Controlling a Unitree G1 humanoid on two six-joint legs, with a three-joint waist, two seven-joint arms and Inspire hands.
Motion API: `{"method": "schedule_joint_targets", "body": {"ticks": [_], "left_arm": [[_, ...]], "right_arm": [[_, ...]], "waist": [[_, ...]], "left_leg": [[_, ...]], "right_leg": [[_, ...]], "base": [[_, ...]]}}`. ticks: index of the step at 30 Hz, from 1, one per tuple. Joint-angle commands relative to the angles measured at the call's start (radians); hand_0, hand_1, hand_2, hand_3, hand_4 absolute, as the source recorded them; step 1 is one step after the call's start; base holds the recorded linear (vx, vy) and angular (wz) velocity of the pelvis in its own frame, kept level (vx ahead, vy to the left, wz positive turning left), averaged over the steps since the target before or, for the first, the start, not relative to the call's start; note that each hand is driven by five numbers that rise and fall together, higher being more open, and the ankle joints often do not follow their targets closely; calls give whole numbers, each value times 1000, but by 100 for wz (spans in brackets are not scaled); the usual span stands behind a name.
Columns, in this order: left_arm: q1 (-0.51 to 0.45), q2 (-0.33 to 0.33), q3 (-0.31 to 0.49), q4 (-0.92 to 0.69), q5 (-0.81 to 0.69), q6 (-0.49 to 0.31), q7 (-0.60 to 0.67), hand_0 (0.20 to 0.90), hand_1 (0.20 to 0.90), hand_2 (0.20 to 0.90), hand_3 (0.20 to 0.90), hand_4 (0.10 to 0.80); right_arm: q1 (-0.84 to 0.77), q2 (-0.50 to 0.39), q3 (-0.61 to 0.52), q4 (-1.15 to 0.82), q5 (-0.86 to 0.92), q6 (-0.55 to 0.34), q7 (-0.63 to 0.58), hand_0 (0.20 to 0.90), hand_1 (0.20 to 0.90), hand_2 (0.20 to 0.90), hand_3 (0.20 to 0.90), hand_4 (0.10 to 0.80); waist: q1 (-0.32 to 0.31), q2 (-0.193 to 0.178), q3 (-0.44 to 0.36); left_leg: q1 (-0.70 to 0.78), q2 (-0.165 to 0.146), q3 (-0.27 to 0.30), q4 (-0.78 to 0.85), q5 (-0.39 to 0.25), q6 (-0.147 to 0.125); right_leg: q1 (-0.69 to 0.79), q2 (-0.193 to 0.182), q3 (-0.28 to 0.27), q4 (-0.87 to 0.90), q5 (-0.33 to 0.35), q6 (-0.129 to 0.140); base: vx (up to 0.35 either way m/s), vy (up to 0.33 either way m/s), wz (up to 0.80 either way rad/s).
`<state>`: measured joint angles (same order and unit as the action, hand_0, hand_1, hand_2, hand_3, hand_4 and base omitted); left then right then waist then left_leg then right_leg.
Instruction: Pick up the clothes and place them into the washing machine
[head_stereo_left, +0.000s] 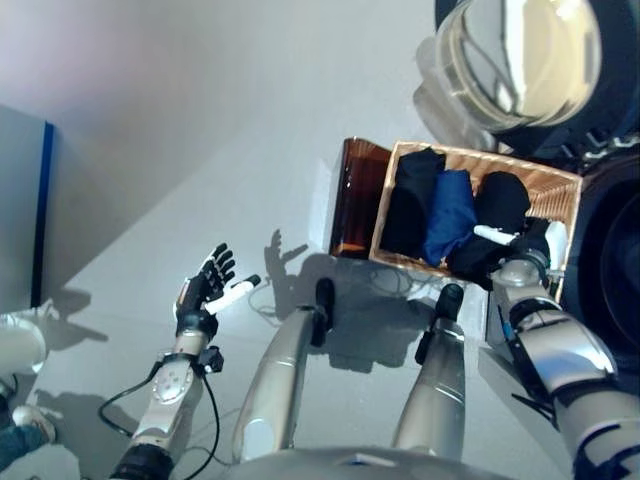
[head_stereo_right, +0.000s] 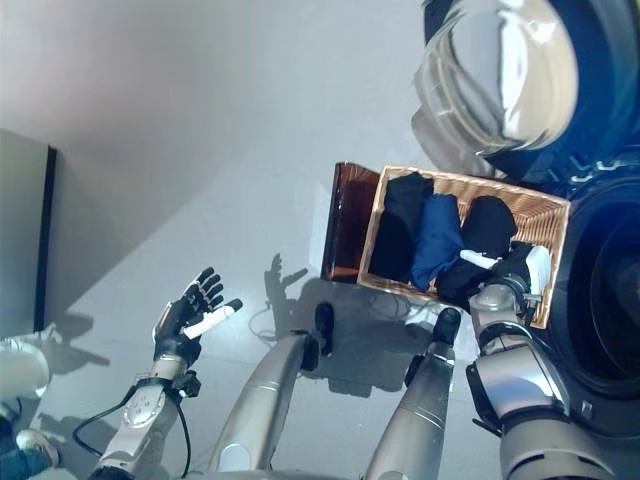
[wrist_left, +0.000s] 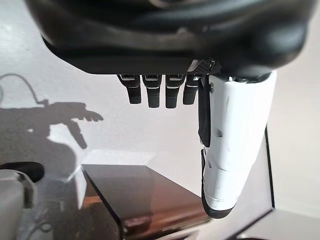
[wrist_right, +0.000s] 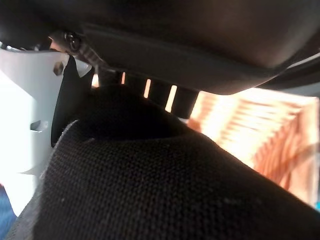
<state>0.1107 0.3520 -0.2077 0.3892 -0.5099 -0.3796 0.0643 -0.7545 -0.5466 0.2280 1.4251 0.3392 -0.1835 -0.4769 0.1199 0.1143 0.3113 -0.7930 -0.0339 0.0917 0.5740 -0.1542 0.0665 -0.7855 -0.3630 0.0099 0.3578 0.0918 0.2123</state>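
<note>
A wicker basket (head_stereo_left: 562, 182) holds a black garment (head_stereo_left: 410, 200), a blue garment (head_stereo_left: 448, 215) and a second black garment (head_stereo_left: 500, 205) side by side. My right hand (head_stereo_left: 528, 248) is down in the basket against the second black garment, whose dark cloth (wrist_right: 165, 190) fills the right wrist view under the palm. The washing machine (head_stereo_left: 610, 270) stands just right of the basket, its round glass door (head_stereo_left: 520, 60) swung open. My left hand (head_stereo_left: 205, 285) hangs open above the floor far to the left, holding nothing, with its white thumb (wrist_left: 235, 140) out straight.
The basket rests against a dark brown box (head_stereo_left: 355, 200). A grey panel with a blue edge (head_stereo_left: 40, 200) stands at the far left. A person's shoe (head_stereo_left: 35, 415) and a white object (head_stereo_left: 20, 345) show at the lower left corner.
</note>
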Motion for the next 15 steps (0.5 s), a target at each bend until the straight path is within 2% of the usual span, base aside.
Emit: {"method": "schedule_joint_targets", "body": {"ticks": [1, 12, 15], "left_arm": [[48, 59, 82, -41, -15, -78, 10, 900, 900, 900, 900, 800], [39, 15, 82, 37, -28, -66, 0, 900, 900, 900, 900, 800], [31, -1, 83, 57, -29, -69, 0, 900, 900, 900, 900, 800]], "right_arm": [[-6, -98, -20, -33, 54, -75, -19, 200, 200, 200, 200, 300], [161, -45, -195, -133, 296, -166, 86, 200, 200, 200, 200, 300], [197, -12, -274, -173, 440, -223, 123, 200, 200, 200, 200, 300]], "waist": [[7, -2, -31], [-25, -38, -54], [-36, -42, -61]], "left_leg": [[57, 32, -88, -216, 120, -79], [214, 52, -97, -388, 182, -108], [239, 58, -97, -414, 189, -110]], "right_leg": [[55, 20, -33, 73, -44, -86], [214, 25, -71, -106, 10, -63], [233, 26, -74, -128, 18, -59]], "base": [[-60, -34, -7], [51, -40, -2], [51, -18, -7]]}}
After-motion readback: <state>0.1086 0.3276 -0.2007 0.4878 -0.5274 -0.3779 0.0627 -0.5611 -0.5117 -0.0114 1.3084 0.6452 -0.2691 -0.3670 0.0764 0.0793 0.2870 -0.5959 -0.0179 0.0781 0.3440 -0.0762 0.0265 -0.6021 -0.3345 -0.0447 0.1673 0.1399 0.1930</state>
